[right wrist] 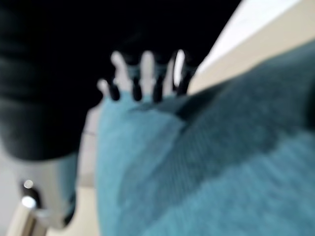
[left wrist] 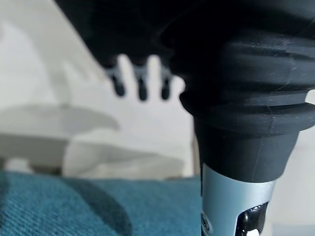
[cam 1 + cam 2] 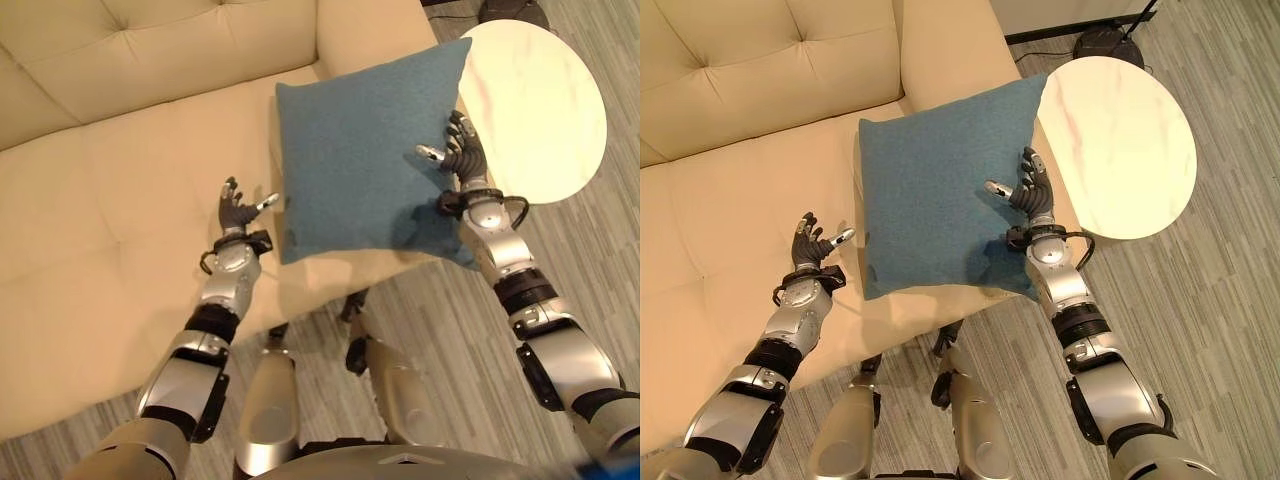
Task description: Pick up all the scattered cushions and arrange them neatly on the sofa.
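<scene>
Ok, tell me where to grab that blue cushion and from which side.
Take the cushion by its two side edges, one robot hand on each. It stands tilted at the sofa seat's front edge. The right hand already lies open against its right side; the left hand is open, apart, and should close in from the left.

silver-grey arms, dark ribbed wrist covers, dark-tipped silver fingers (image 3: 1032, 172).

Round white marble-patterned surface (image 3: 1118, 150) just beside the sofa's arm, standing on grey striped plank floor (image 3: 1230, 320). Dark rounded object (image 3: 1103, 45) with a black cable on the floor behind it.
</scene>
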Available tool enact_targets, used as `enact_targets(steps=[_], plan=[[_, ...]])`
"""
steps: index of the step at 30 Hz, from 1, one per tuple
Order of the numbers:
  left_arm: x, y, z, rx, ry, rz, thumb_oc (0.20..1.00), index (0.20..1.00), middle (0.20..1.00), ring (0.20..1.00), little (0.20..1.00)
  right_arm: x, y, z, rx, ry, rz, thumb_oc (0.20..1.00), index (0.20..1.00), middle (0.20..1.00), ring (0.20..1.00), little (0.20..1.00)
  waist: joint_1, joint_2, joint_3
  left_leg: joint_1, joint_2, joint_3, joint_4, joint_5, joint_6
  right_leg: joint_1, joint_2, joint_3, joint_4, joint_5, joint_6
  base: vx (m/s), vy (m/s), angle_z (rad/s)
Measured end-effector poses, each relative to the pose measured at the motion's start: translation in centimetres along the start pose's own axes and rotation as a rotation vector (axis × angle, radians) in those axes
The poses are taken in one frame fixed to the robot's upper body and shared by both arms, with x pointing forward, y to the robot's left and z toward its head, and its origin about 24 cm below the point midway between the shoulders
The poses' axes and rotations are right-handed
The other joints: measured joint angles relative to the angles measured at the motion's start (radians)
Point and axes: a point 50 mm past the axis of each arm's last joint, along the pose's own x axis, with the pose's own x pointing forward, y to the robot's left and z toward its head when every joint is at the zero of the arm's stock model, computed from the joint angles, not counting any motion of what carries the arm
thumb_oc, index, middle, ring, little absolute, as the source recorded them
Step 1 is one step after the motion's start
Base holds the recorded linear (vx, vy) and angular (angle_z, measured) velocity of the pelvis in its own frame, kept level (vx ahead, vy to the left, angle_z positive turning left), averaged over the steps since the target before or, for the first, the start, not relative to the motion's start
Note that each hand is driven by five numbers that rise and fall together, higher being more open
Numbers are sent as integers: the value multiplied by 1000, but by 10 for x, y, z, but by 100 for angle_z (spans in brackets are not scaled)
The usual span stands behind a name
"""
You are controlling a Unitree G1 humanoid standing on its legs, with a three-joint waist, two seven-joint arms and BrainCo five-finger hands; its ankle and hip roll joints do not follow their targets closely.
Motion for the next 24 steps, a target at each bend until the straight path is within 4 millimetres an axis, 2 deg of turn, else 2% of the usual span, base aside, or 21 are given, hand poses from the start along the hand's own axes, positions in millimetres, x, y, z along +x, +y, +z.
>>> enact_targets(steps=[5, 7, 9, 11, 13, 14, 15, 16, 17, 18, 19, 22, 24], plan=[[0, -2, 1, -12, 0, -7, 1000, 1000, 1000, 1000, 1000, -4, 0, -7, -7, 17, 1, 1000, 1000, 1000, 1000, 1000, -15, -29, -20, -75, -6, -6, 79, -30, 0, -34, -2, 1, 0, -1, 2, 0, 8, 3], [0, -8, 2, -19, -3, -22, 1000, 1000, 1000, 1000, 1000, -9, -2, -16, -9, 40, -1, 1000, 1000, 1000, 1000, 1000, -24, -52, -35, -132, -6, -13, 117, -39, -2, -71, -3, 0, 0, 4, 3, -9, -1, 7], [1, -14, 4, -36, 1, -37, 1000, 1000, 1000, 1000, 1000, -11, -2, -18, -19, 41, 0, 1000, 1000, 1000, 1000, 1000, -32, -62, -37, -180, -7, -15, 164, -55, -2, -97, -2, -1, 1, 14, 3, -7, -1, 2], [2, -18, 5, -47, 3, -40, 1000, 1000, 1000, 1000, 1000, -10, 0, -15, -23, 30, 5, 1000, 1000, 1000, 1000, 1000, -49, -74, -41, -225, -6, -13, 199, -62, -3, -128, -4, -1, 9, -1, 21, 0, 0, 0], [6, -24, 13, -43, -12, -50, 1000, 1000, 1000, 1000, 1000, -7, 2, -7, -17, 1, 10, 1000, 1000, 1000, 1000, 1000, -62, -90, -38, -268, 0, -12, 215, -60, -3, -175, -4, -3, 31, -47, 49, 27, -1, -9], [8, -30, 20, -72, -19, -55, 1000, 1000, 1000, 1000, 1000, -6, 3, -1, -11, -32, 11, 1000, 1000, 1000, 1000, 1000, -68, -91, -39, -303, 16, -15, 215, -54, 6, -214, -4, -9, 51, -90, 99, 37, 14, -20], [11, -42, 33, -110, -42, -76, 1000, 1000, 1000, 1000, 1000, -2, 1, 10, -7, -72, 3, 1000, 1000, 1000, 1000, 1000, -67, -84, -36, -349, 40, -14, 211, -48, 14, -275, -3, -32, 115, -112, 90, 24, 9, -11], [13, -51, 46, -131, -74, -100, 1000, 1000, 1000, 1000, 1000, 2, 2, 18, 2, -100, -3, 1000, 1000, 1000, 1000, 1000, -80, -87, -30, -384, 43, -24, 207, -35, 9, -307, -12, -30, 184, -85, 53, 14, 16, 11], [13, -56, 50, -142, -84, -111, 1000, 1000, 1000, 1000, 1000, 2, 1, 20, 6, -105, -10, 1000, 1000, 1000, 1000, 1000, -89, -100, -29, -392, 25, -35, 199, -21, -3, -300, -9, 0, 166, -93, 36, 6, 10, 15], [13, -54, 50, -158, -88, -102, 1000, 1000, 1000, 1000, 1000, 3, 2, 23, 7, -113, -8, 1000, 1000, 1000, 1000, 1000, -85, -101, -24, -384, 28, -33, 188, -18, -9, -293, -2, 4, 143, -72, 2, -4, 12, 5], [14, -52, 49, -156, -84, -96, 1000, 1000, 1000, 1000, 1000, 4, 3, 24, 5, -117, -5, 1000, 1000, 1000, 1000, 1000, -81, -99, -23, -377, 29, -26, 187, -18, -9, -285, 1, 8, 132, -60, -14, -2, 11, -16], [14, -52, 48, -165, -77, -94, 1000, 1000, 1000, 1000, 1000, 4, 4, 27, -16, -125, 9, 1000, 1000, 1000, 1000, 1000, -82, -89, -16, -346, 29, -14, 171, -19, -10, -255, 2, 23, 105, -44, -38, -6, -7, -9], [13, -57, 49, -176, -75, -91, 1000, 1000, 1000, 1000, 1000, 4, 11, 30, -12, -140, 22, 1000, 1000, 1000, 1000, 1000, -96, -89, -16, -350, 19, -7, 173, -17, -8, -256, -5, 29, 102, -41, -41, 0, 0, 0]])
